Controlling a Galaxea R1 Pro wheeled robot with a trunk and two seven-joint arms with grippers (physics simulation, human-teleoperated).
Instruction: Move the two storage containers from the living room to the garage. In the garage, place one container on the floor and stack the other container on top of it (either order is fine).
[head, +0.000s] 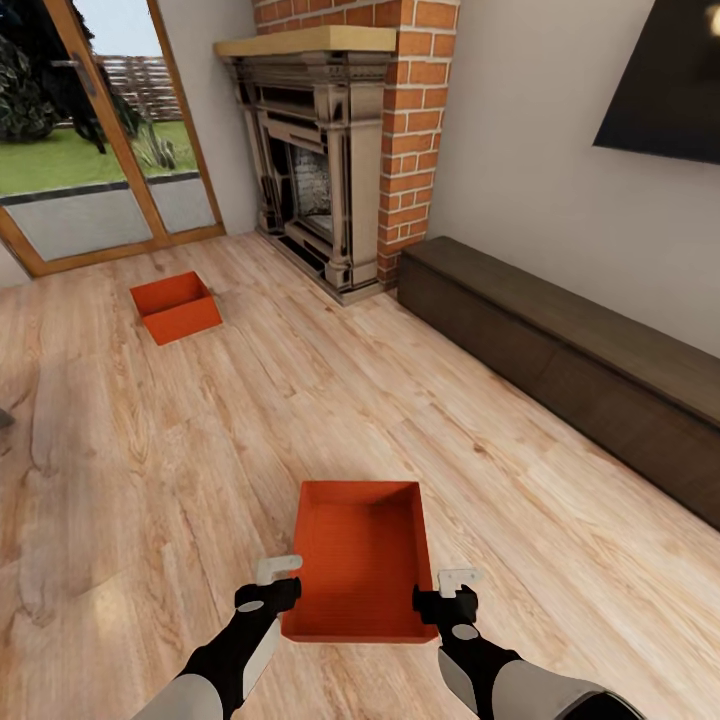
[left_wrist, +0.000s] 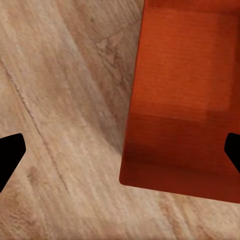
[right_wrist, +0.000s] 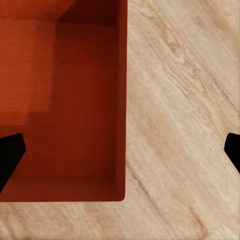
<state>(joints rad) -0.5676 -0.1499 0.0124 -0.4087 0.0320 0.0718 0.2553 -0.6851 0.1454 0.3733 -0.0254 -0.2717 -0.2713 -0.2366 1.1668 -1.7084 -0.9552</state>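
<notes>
An orange-red bin (right_wrist: 65, 100) sits on light wood-plank floor (right_wrist: 185, 125), seen from above with its open inside and one rounded corner showing. The right gripper (right_wrist: 120, 155) is spread wide, one dark fingertip (right_wrist: 10, 155) over the bin, the other over the floor

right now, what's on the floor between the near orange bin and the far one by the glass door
Nothing: in the head view only bare wood-plank floor separates the near container from the far container.
</notes>
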